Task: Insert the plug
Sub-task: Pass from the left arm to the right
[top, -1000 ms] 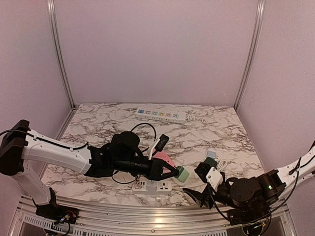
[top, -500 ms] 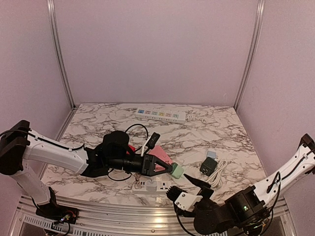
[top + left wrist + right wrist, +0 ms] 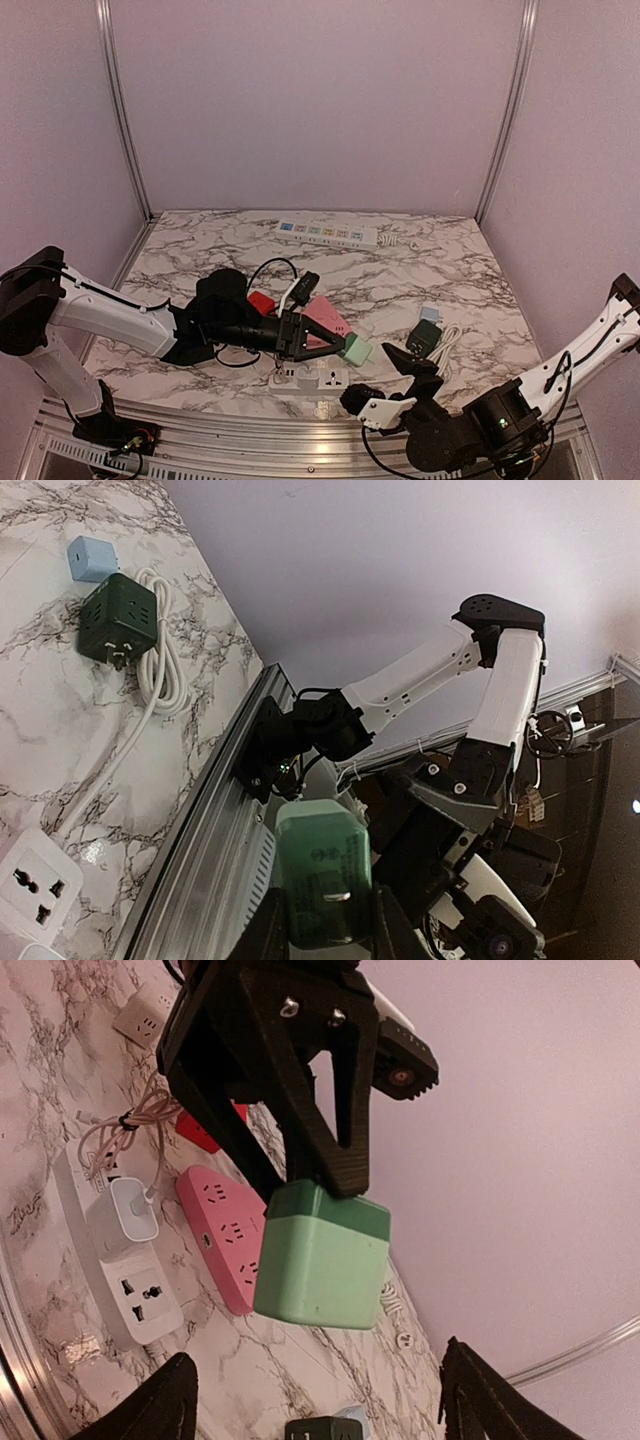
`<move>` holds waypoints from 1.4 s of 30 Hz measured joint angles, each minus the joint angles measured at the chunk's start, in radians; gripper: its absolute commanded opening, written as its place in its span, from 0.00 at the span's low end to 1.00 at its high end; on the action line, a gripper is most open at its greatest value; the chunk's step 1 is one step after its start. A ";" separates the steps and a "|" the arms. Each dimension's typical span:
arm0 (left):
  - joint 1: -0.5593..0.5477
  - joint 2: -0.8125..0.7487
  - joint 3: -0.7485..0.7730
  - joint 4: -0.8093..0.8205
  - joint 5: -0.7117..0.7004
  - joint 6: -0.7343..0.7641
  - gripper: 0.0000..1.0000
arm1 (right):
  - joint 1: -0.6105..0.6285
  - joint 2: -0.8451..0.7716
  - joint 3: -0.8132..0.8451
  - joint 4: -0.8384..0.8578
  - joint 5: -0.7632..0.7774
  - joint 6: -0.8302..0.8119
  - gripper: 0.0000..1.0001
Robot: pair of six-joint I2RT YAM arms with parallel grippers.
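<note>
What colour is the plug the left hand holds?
Plug: mint green; right wrist view shows it best.

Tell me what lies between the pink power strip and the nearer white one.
Only bare marble table separates the pink power strip from the white power strip; the right wrist view shows it.

Left wrist view: green plug (image 3: 322, 885) ends just above the bottom edge, lower end in view. White socket strip (image 3: 35, 895) is cropped at the bottom-left corner.

Right wrist view: right gripper (image 3: 315, 1395) shows only two dark fingertips (image 3: 172, 1400) at the bottom edge. Dark green adapter (image 3: 322, 1428) is cropped there too. Pink strip (image 3: 222, 1240) is partly hidden behind the plug.

Top view: multicoloured strip (image 3: 327, 234) at the surface's far edge, socket markings too small to read.
</note>
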 measured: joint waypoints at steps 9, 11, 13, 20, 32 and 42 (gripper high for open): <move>0.000 0.000 0.000 0.023 0.056 -0.117 0.00 | 0.000 -0.083 -0.149 0.275 -0.046 -0.424 0.80; 0.000 0.000 0.000 0.024 0.064 -0.135 0.00 | 0.000 -0.083 -0.163 0.333 -0.051 -0.501 0.79; 0.000 0.000 0.000 0.028 0.071 -0.150 0.00 | 0.000 -0.084 -0.177 0.399 -0.051 -0.575 0.78; -0.007 0.002 0.003 0.040 0.098 -0.187 0.00 | -0.001 -0.084 -0.209 0.584 -0.048 -0.790 0.67; -0.012 0.092 0.014 0.217 0.132 -0.357 0.00 | -0.003 -0.078 -0.221 0.704 -0.051 -0.992 0.62; -0.016 0.163 0.014 0.382 0.141 -0.484 0.00 | -0.006 -0.062 -0.221 0.674 -0.069 -0.993 0.52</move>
